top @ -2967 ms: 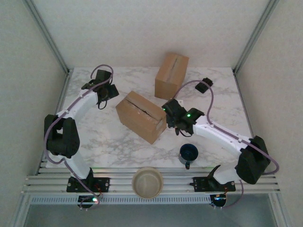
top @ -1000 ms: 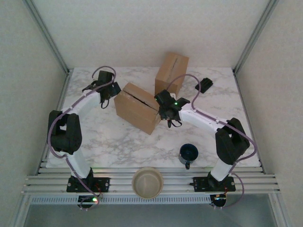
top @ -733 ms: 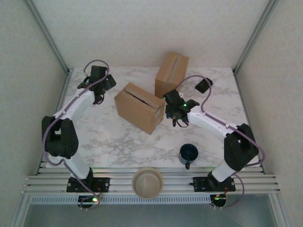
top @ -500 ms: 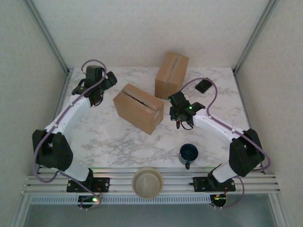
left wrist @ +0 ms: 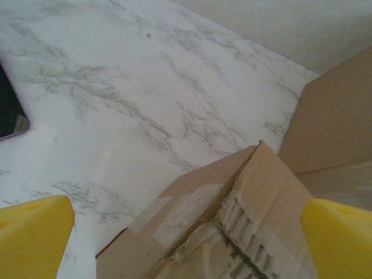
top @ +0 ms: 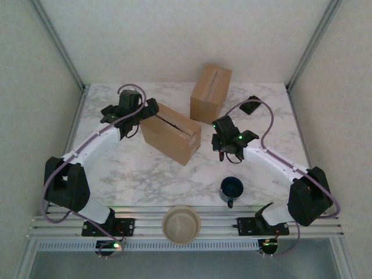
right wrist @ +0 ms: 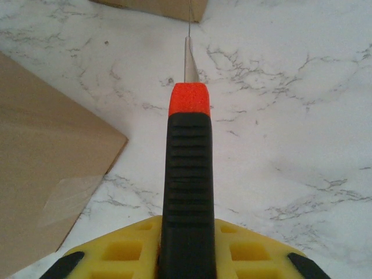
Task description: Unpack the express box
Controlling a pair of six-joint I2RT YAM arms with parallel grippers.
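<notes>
Left claw (top: 146, 110) spread wide at the far-left end of the brown cardboard express box (top: 171, 132); its yellow pads (left wrist: 35, 232) stand apart, one to each side of that end. Contact with the cardboard: cannot tell. Box lies on its long side mid-table on the white marble tabletop (top: 133, 168). Top seam runs lengthwise, and in the left wrist view the tape along it looks torn and ragged, with the corrugated edge showing. Right claw (top: 225, 139) sits just off the box's right end, clear of it, clamped on a box-cutter knife with a black ribbed handle and orange nose (right wrist: 187, 174). Its thin blade points away over bare marble toward a second, taller brown cardboard box (top: 210, 93), which stands behind the express box's right end. Dark blue mug (top: 231, 189) is right of the box on the near side. Round cream bowl (top: 181, 224) sits nearer than the box, on the front rails. Small black object (top: 251, 104) lies well to the box's right, toward the back.
</notes>
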